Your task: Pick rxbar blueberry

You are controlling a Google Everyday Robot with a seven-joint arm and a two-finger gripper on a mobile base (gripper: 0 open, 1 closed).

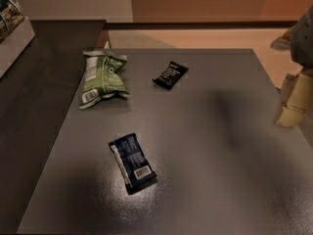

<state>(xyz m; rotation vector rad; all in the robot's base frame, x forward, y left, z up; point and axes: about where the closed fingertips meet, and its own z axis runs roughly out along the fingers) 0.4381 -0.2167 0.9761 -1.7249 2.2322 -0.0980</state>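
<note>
The rxbar blueberry [132, 162] is a flat dark navy-blue wrapper with small white text, a white barcode label and a pale edge strip. It lies flat on the grey table [210, 146], front left of centre. My gripper [295, 101] is at the right edge of the view, pale and blurred, held above the table's right side and far to the right of the bar. Nothing shows in it.
A smaller black bar wrapper [170, 74] with white lettering lies at the back centre. A green-and-white snack bag [102, 78] lies at the back left. A dark counter [39, 97] adjoins the table on the left, with a white box [12, 31] of snacks.
</note>
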